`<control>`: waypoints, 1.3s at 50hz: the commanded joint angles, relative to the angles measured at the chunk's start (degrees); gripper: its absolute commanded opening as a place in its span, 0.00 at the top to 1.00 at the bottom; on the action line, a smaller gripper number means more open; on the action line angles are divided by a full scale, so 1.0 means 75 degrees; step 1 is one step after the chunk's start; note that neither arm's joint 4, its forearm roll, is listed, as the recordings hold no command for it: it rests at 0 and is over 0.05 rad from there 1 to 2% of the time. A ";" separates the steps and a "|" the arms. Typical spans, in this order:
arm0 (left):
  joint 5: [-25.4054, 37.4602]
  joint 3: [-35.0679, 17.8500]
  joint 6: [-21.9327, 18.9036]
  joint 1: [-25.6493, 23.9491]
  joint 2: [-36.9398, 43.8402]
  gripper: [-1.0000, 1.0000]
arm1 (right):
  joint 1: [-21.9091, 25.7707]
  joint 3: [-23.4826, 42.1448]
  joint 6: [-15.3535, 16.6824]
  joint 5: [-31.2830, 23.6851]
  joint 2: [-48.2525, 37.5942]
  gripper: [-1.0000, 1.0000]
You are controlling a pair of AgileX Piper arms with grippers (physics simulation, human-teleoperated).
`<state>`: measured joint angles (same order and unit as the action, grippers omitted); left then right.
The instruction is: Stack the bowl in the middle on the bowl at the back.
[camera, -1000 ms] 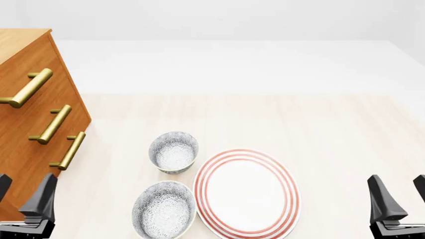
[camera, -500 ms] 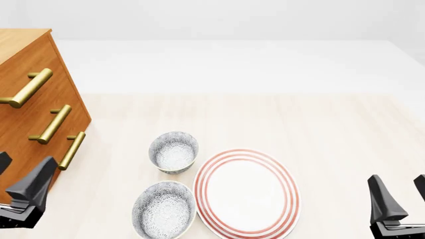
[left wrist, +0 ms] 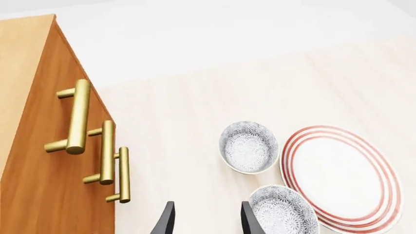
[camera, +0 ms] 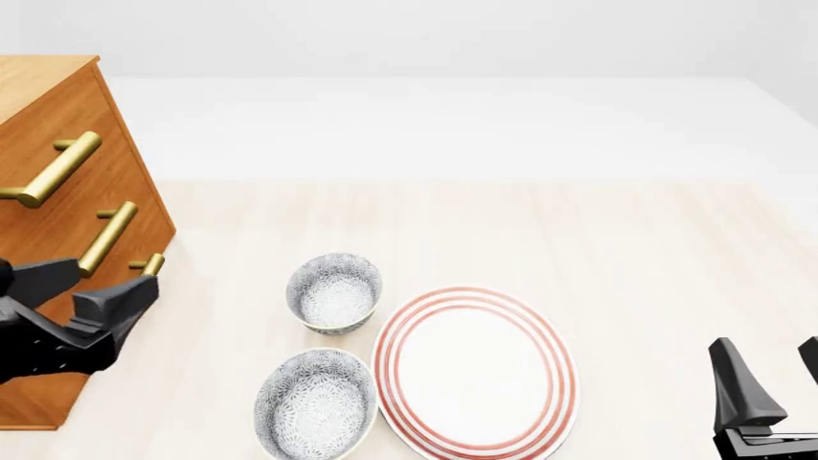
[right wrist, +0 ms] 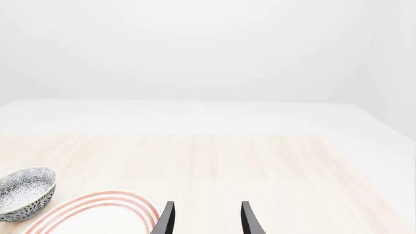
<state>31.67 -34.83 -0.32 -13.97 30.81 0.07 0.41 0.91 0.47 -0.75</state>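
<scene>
Front view: left end effector (camera: 79, 287) hangs spread and empty, raised beside the wooden cabinet; right end effector (camera: 776, 369) waits, also spread and empty.

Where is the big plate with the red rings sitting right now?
In the front view, the red-ringed plate lies on the table's near edge, right beside both speckled bowls.

Two dark fingertips (left wrist: 167, 222) of the left gripper (left wrist: 206, 222) are seen spread apart above the pale desk (left wrist: 195, 112). Beyond them, two speckled bowls (left wrist: 249, 146) (left wrist: 283, 210) are set beside a red-ringed plate (left wrist: 339, 176); a wooden drawer cabinet (left wrist: 39, 161) with brass handles (left wrist: 78, 117) is flanking.
</scene>
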 commanded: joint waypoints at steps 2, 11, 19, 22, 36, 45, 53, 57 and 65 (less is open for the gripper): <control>0.0834 -0.0941 -0.0163 -0.0112 0.1494 0.00 | -0.0004 0.0004 0.0008 0.0006 -0.0001 0.00; 0.1264 -0.1322 0.0258 -0.0777 0.2152 0.00 | -0.0005 0.0008 0.0004 0.0007 -0.0004 0.00; 0.1432 -0.1291 0.0604 -0.1314 0.2378 0.00 | -0.0004 0.0011 0.0003 -0.0010 0.0009 0.00; 0.1397 -0.1184 0.0600 -0.1342 0.2407 0.00 | -0.0005 0.0015 0.0004 -0.0026 0.0025 0.00; 0.0842 -0.0381 0.0415 -0.1182 0.2772 0.00 | -0.0008 0.0012 0.0006 -0.0035 0.0037 0.00; 0.0302 -0.0077 0.0572 -0.1353 0.3145 0.00 | -0.0010 0.0007 0.0005 -0.0021 0.0029 0.00; -0.0204 0.0119 0.0701 -0.1453 0.3507 0.00 | -0.0008 0.0005 0.0006 -0.0007 0.0018 0.00; -0.0521 0.0240 0.0751 -0.1525 0.3760 0.00 | -0.0010 0.0002 0.0007 0.0005 0.0008 0.00; -0.1004 0.0414 0.0859 -0.1584 0.4116 0.00 | -0.0008 0.0000 0.0009 0.0020 -0.0008 0.00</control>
<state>28.58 -33.54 5.13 -25.07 58.35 0.01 0.43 0.96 0.49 -0.68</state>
